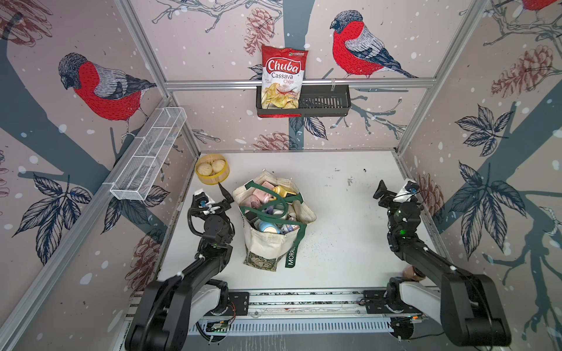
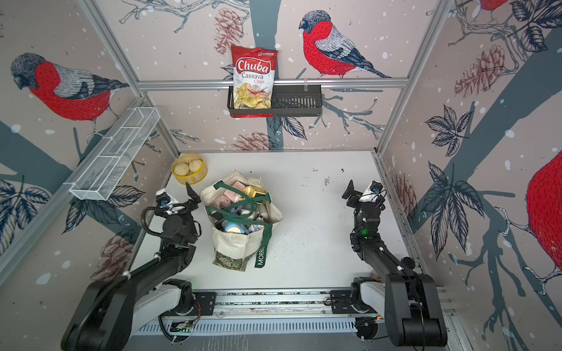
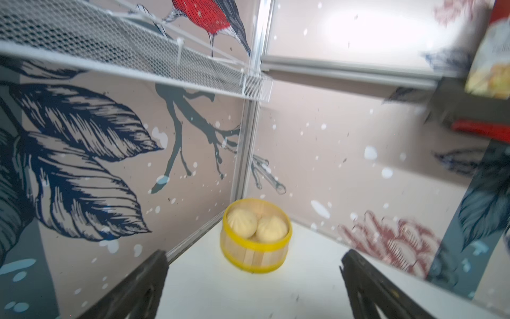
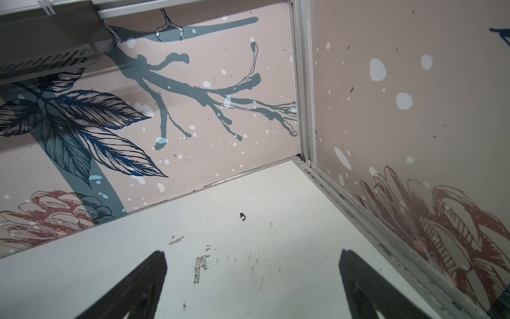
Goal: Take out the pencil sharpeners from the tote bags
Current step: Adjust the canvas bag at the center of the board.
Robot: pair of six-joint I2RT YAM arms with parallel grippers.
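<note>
the cream tote bag (image 1: 264, 246) stands in the middle of the white table (image 1: 340, 231), a little toward the left arm, with its mouth open to the top. the pencil sharpeners (image 1: 268, 227) that i can see are all inside it, packed up to the rim: pink ones and a yellow one at the far side, blue, lilac and cream ones nearer to the arms. the dark green straps (image 1: 291, 258) lie looped over the mouth, on top of the sharpeners, and one strap hangs down the front of the bag with white letters on it. the bag has a dark patterned band at its bottom

the left gripper (image 3: 254, 253) is raised just beside the far left edge of the bag, between the bag and a yellow steamer basket (image 1: 213, 180) with buns (image 1: 204, 168) that stands in the far left corner. its fingers are spread wide and hold nothing. the left wrist view, a bit blurred, looks between them at the steamer basket. whether a finger touches the canvas i cannot tell

the right gripper (image 4: 252, 252) is well apart from the bag, near the right wall, over bare table. its fingers are also spread wide with nothing between them

on the back wall a chips bag (image 1: 283, 76) stands in a black basket (image 1: 327, 101), and a white wire shelf (image 1: 149, 158) hangs on the left wall
</note>
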